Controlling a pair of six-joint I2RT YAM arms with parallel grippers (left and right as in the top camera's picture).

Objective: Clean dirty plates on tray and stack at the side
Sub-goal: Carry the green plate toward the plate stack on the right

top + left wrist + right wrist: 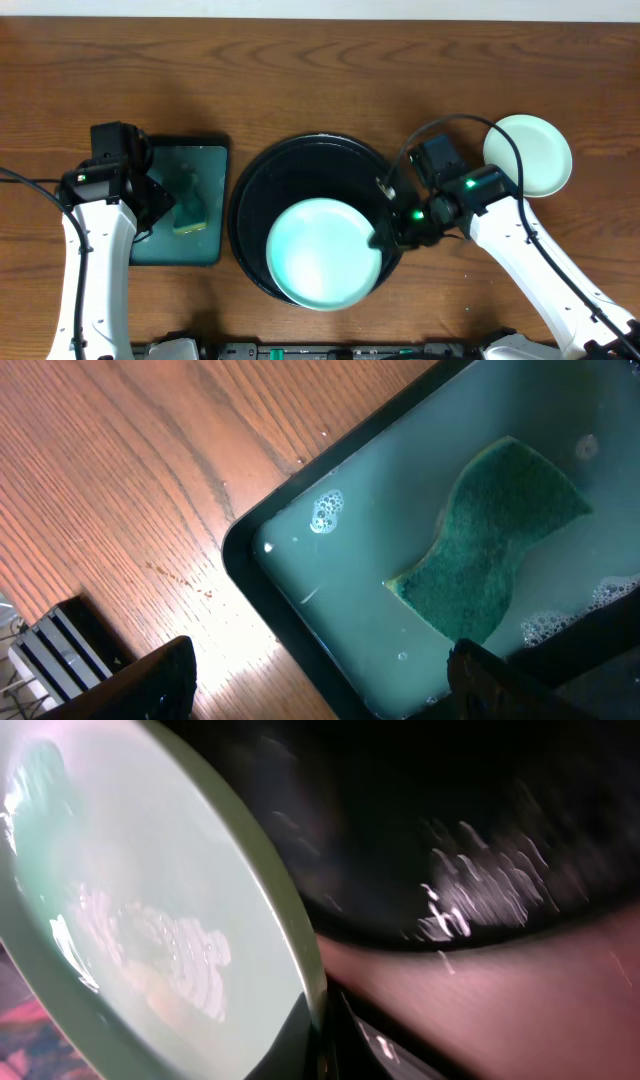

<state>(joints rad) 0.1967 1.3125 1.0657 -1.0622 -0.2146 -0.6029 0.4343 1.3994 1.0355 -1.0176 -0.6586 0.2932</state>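
The table (320,70) lies open beyond the tray (310,165); the right arm (480,190) and mint plate (325,255) crowd its near right.

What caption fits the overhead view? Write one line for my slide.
Right gripper grips the mint green round plate above the round black tray; left gripper open to the left of the green sponge.
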